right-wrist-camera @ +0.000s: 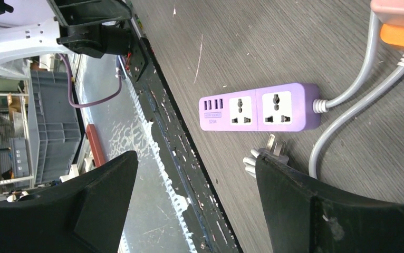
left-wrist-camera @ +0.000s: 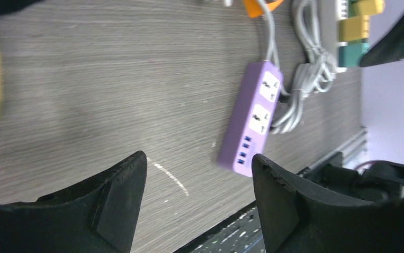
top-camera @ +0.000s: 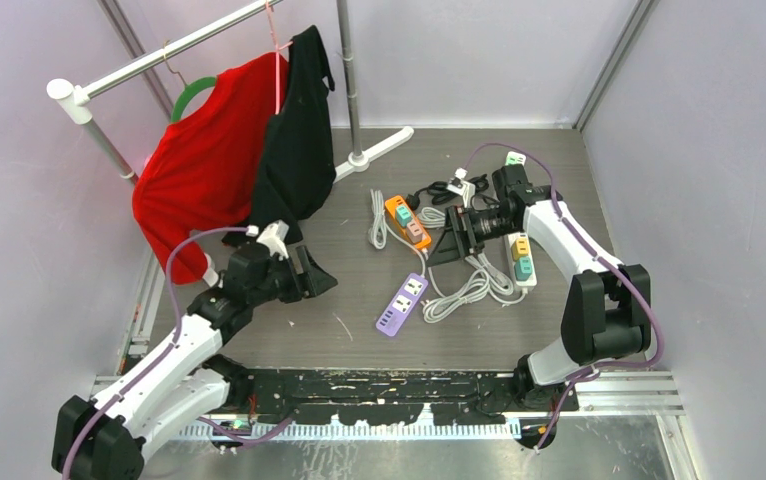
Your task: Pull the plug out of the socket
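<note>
Purple power strip [top-camera: 402, 304] flat on bench [top-camera: 289, 340], loose plug [right-wrist-camera: 271, 149] just beside it, left tool [left-wrist-camera: 197, 168] and right tool [right-wrist-camera: 195, 164] both spread apart, gripping nothing.

The left arm [top-camera: 174, 350], white with black joints, stretches low from its base toward the right. The left hand [left-wrist-camera: 198, 158], black and two-fingered, has its fingers spread wide with nothing between them. The right arm [top-camera: 569, 235] bends at a raised elbow and reaches leftward, and the right hand [right-wrist-camera: 195, 157] gapes empty too.
</note>
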Action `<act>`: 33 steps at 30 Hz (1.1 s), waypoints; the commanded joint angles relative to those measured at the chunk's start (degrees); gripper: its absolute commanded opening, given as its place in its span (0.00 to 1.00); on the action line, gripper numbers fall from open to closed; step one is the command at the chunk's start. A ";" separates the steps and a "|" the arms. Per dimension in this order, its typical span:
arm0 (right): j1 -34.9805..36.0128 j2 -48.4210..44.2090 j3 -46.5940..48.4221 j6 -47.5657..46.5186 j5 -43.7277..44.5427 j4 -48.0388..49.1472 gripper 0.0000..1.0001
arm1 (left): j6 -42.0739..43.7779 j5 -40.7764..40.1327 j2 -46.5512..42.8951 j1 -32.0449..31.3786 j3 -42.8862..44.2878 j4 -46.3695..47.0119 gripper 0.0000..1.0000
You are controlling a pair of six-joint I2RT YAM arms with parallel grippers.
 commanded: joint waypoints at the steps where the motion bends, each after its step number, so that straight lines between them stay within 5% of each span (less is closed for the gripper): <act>1: -0.48 -2.06 2.30 -1.94 -0.40 -1.12 0.87 | -5.15 8.72 1.09 0.38 -0.23 12.65 0.72; 15: -0.69 -1.80 2.67 -4.18 -1.38 -3.05 0.87 | -6.78 9.22 1.24 -5.50 -3.58 24.28 0.72; 25: -0.71 -3.68 2.87 -19.19 -6.45 -11.36 0.88 | -4.32 6.93 2.29 -9.27 -3.84 25.83 0.72; 30: -0.50 -5.09 0.63 -42.22 -8.11 -19.43 0.99 | -3.45 6.06 0.34 -9.29 -4.80 23.94 0.72; 33: -0.37 -4.05 0.69 -73.54 -8.23 -35.04 1.00 | -1.51 4.63 -2.48 -9.26 -4.36 20.46 0.73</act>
